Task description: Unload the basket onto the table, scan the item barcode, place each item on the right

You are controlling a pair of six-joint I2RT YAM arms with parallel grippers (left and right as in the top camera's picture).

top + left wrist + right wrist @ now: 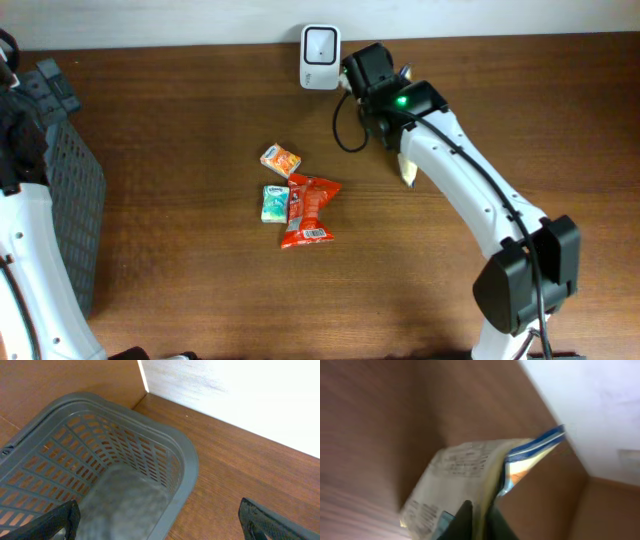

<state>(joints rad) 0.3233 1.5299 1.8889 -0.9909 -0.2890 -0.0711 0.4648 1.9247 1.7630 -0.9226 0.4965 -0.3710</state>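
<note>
Overhead view: a pale packet (407, 170) is being held beneath the right arm, near the white scanner (320, 45); whether its barcode is being read cannot be told. Its edge is being pinched by the right gripper (479, 522), though blurred. The left gripper (160, 527) is being held spread over the basket (185, 460). A red pouch (308, 212), orange box (281, 160) and teal pack (273, 203) are lying on the bench (180, 280), judged as waiting.

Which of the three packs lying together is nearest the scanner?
The orange pack. The teal pack and the red pack lie farther from the scanner.
</note>
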